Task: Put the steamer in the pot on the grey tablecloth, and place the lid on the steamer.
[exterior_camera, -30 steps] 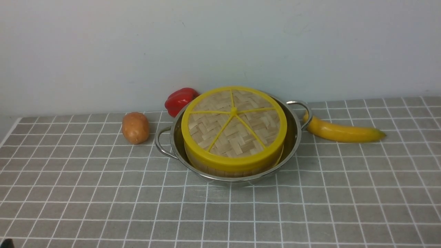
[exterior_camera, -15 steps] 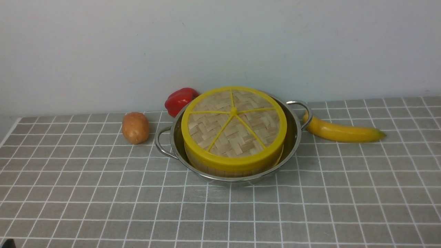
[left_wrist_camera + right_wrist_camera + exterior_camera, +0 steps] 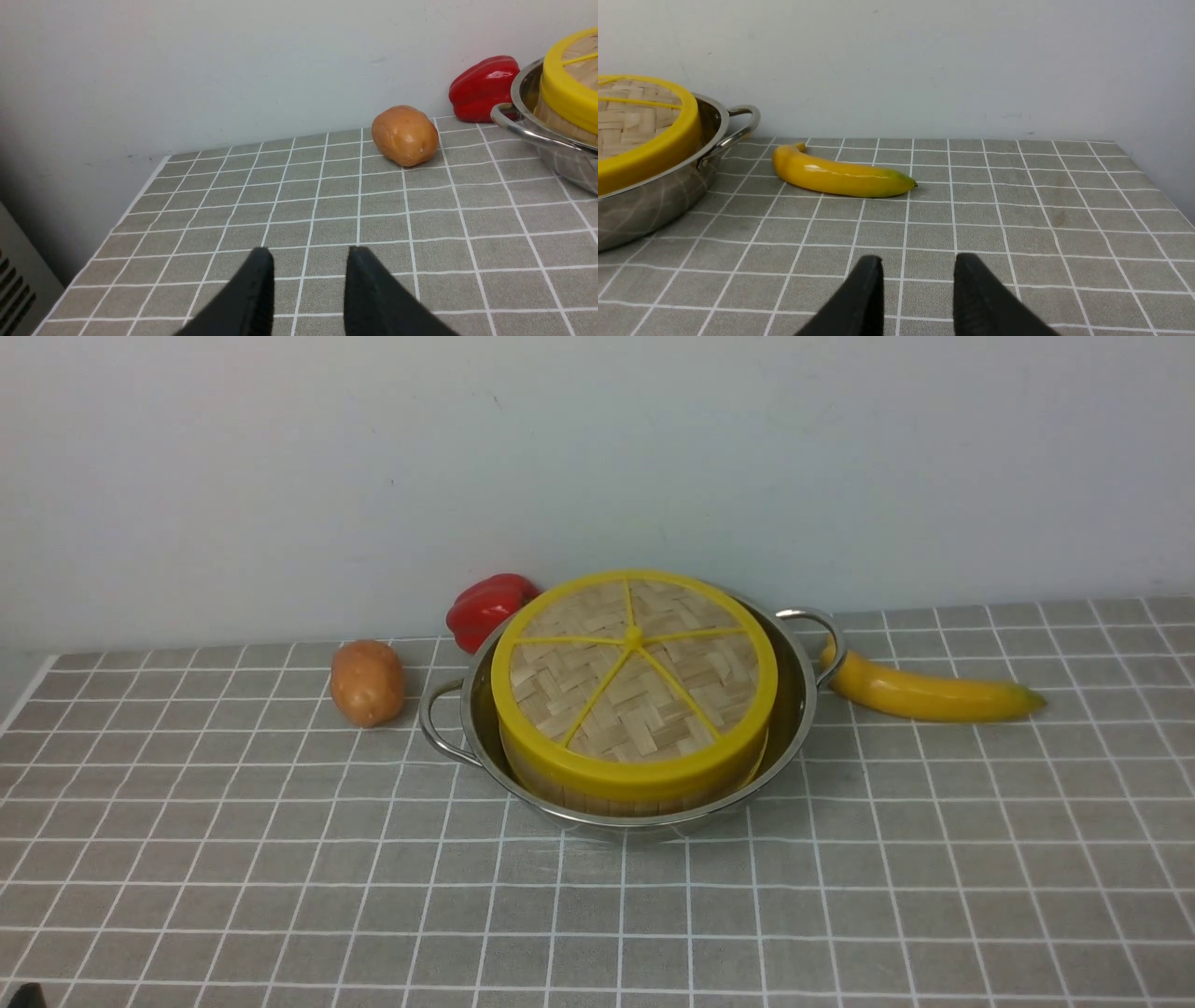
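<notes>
Jaws: both sets stand apart with nothing between them. left gripper point(image 3: 306, 261) hangs well above bare cloth, right gripper point(image 3: 917, 268) does the same on its side, and neither arm reaches into the front view.

What changed: basically nothing. Over the last second the front view looks identical, so no object has shifted and no arm has come in.

Steamer point(image 3: 560, 789): sitting inside the pot point(image 3: 798, 709), only a strip of its wooden wall peeking out under the lid.

Lid point(image 3: 635, 677): flat on top of the steamer, yellow rim lined up all round as far as the front view shows, maybe a hair tipped toward the camera but hard to call.

Pot spot: on the grey tablecloth point(image 3: 280, 877), roughly mid-table near the wall.

Bystanders: potato point(image 3: 368, 681) just off the left handle, red bell pepper point(image 3: 487, 607) behind the pot, banana point(image 3: 924, 693) by the right handle. None touch the stack, from what can be seen.

Task read: looks done tbh. Stack is built, arms are clear and well apart from it, scene has settled.
</notes>
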